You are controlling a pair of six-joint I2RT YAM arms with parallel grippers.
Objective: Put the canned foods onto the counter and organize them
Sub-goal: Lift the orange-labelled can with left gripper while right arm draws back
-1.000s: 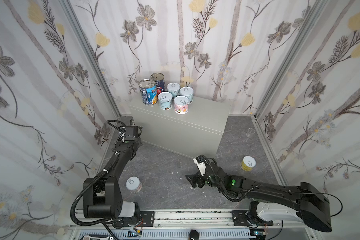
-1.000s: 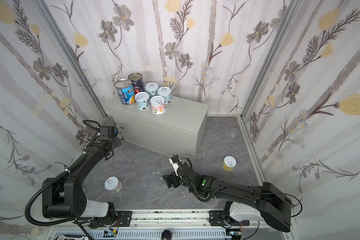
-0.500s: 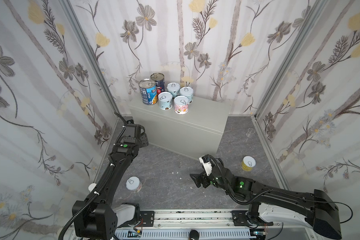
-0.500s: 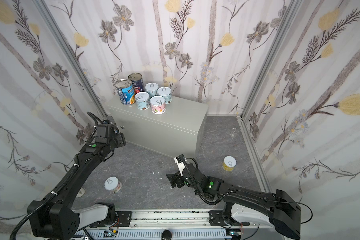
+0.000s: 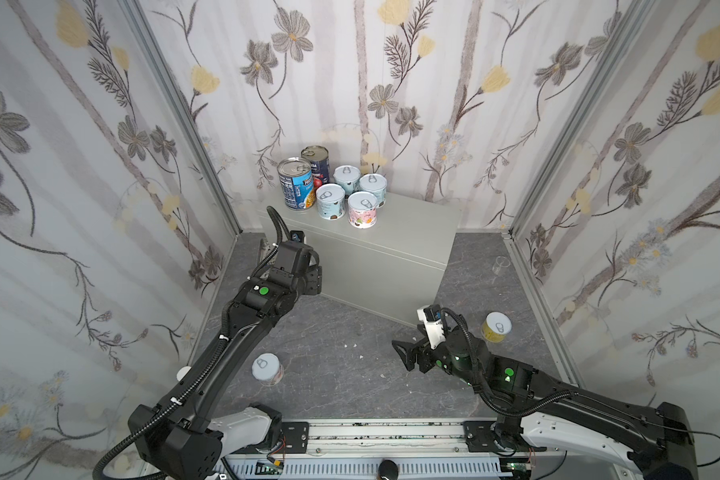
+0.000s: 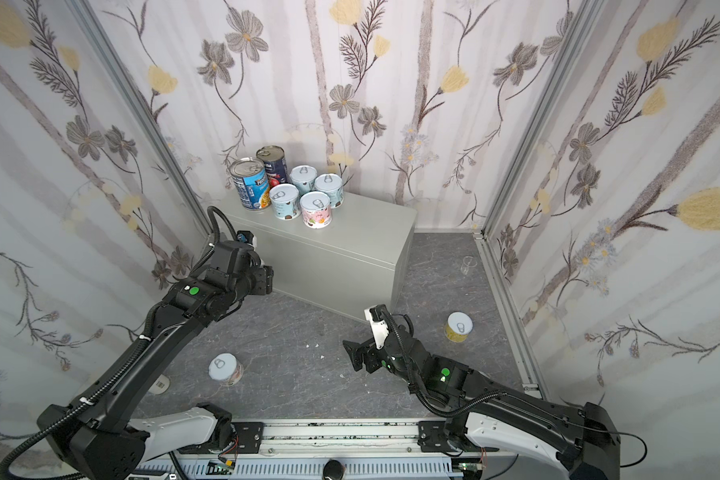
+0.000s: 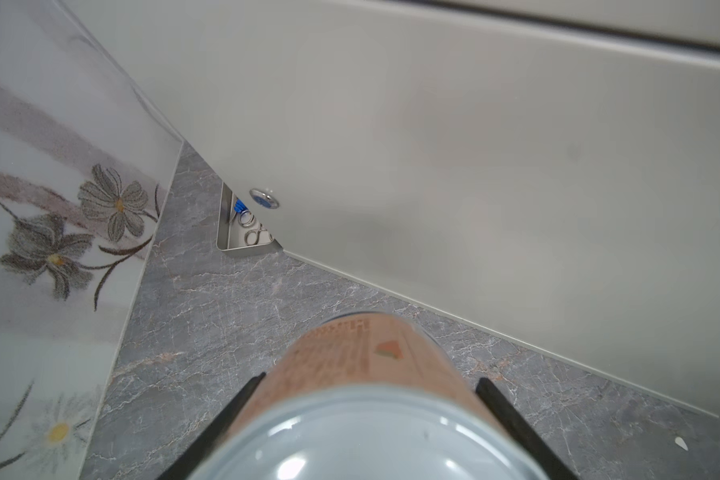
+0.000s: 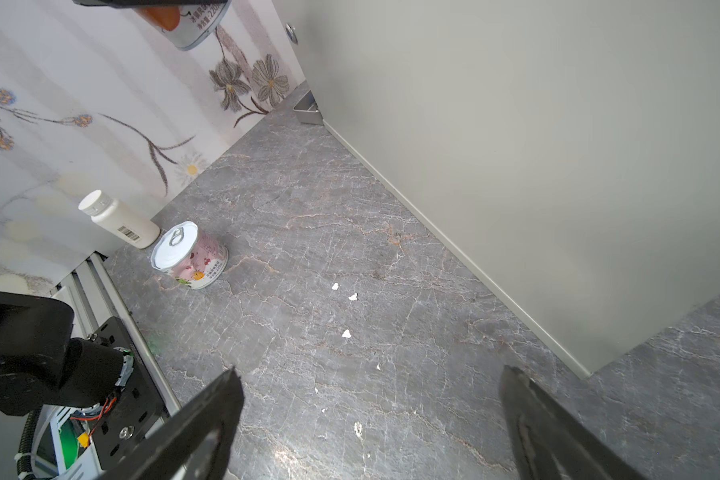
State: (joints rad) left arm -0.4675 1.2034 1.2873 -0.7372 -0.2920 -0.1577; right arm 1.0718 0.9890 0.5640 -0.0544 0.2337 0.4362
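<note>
Black fingers of the left gripper are clamped on an orange-labelled can, one on each side of its body. A pale metal end of the can faces the wrist camera. The can hangs above the marbled floor, just in front of the counter and near its round lock. In both top views this gripper is close to the left end of the counter's front face, and its own body hides the can.

On the counter's back left corner stand a blue-labelled tall can, a navy-and-red tall can and four short pastel cans, packed together.

The right gripper is spread wide with nothing between its jaws, low over bare floor. A pink can stands upright well apart from it, just beside a white pill bottle. A yellow can stands on the floor beside the right arm's wrist, near the right wall.
</note>
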